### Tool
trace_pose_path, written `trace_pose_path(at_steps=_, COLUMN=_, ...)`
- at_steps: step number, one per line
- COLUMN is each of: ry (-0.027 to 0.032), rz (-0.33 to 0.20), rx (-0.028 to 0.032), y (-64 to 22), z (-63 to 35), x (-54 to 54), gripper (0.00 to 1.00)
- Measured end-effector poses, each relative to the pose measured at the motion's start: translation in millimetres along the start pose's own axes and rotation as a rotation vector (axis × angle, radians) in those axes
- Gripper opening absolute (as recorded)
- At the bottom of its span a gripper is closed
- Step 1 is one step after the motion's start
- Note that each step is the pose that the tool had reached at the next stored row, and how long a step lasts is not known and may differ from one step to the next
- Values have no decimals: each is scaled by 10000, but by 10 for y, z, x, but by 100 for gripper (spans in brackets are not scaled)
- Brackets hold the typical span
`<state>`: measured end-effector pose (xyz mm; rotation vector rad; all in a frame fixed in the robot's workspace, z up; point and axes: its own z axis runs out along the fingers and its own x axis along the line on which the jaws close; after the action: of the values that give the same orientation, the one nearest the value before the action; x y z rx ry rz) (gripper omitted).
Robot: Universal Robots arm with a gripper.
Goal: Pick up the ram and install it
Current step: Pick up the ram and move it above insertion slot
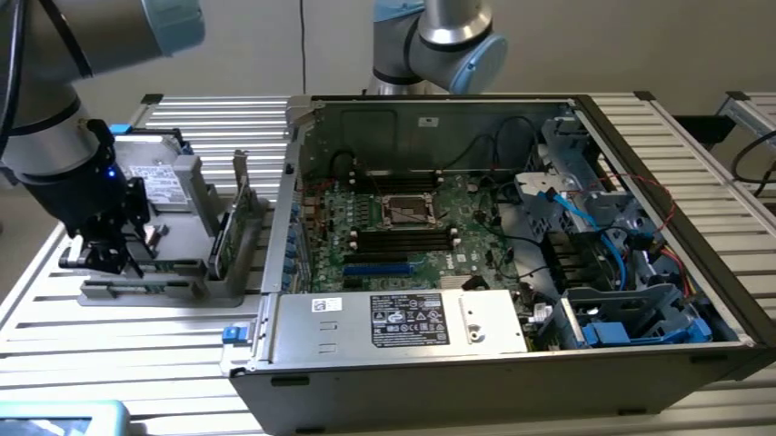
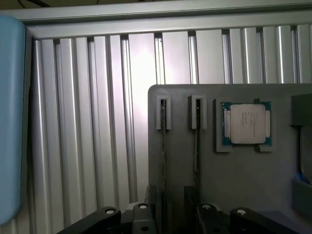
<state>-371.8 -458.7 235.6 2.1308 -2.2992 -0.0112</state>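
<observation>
Nearest, hovering part open and empty: black two-finger gripper [image 2: 170, 214], over long, thin, edge-on circuit-board ram [image 2: 163, 161] standing upright in slot clips of flat grey plastic tray [image 2: 234, 185]. Just beside, second such stick [image 2: 196, 156]. Probably light, stiff, brittle; best pinched squarely on bare long edges, mid-length, clear of chips and contacts. Beyond, square metal-capped processor [image 2: 246, 123] in its recess.
</observation>
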Motion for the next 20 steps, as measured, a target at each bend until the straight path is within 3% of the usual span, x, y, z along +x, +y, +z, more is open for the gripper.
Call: trace_pose_path(at_steps=20, ry=1, rz=-45, rx=-1, y=-4, z=306, x=16, gripper=36)
